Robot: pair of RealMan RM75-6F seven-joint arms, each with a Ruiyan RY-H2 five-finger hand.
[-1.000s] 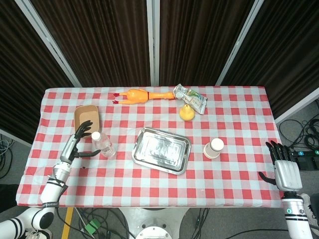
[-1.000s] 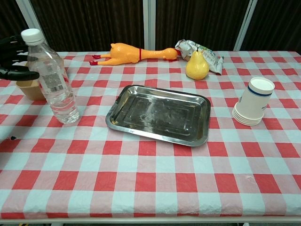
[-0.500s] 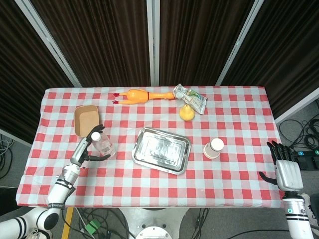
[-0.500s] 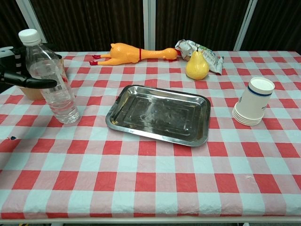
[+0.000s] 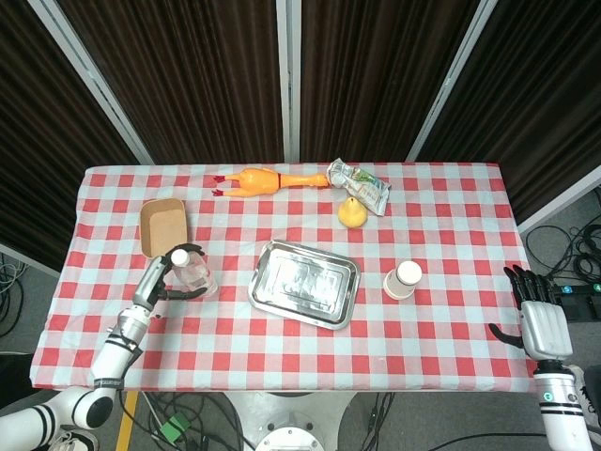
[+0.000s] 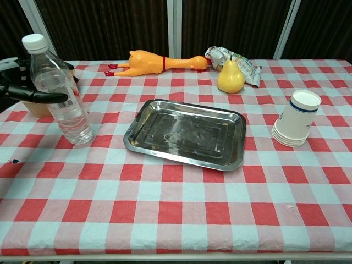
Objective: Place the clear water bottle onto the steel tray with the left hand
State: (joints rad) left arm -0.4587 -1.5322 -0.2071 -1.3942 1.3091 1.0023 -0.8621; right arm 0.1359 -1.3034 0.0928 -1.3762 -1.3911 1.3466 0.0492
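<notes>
The clear water bottle [image 5: 194, 272] [image 6: 69, 118] with a white cap stands upright on the checked cloth, left of the steel tray [image 5: 303, 282] [image 6: 184, 133]. My left hand [image 5: 160, 279] [image 6: 22, 91] wraps its upper half, thumb across the front and fingers behind it. The tray lies bare at the table's middle, about a hand's width right of the bottle. My right hand [image 5: 537, 319] hangs off the table's right front corner, fingers spread and holding nothing; the chest view does not show it.
A brown paper box [image 5: 161, 224] [image 6: 36, 104] sits just behind the bottle. At the back lie a rubber chicken [image 5: 272, 178] [image 6: 157, 62], a crumpled wrapper [image 5: 362, 183] [image 6: 234, 58] and a pear [image 5: 352, 214] [image 6: 230, 77]. Stacked paper cups [image 5: 404, 279] [image 6: 297, 124] stand right of the tray.
My left hand moved in from the bottle's left and closed around it, thumb now across the front. The bottle stayed on the cloth. The right hand has not moved.
</notes>
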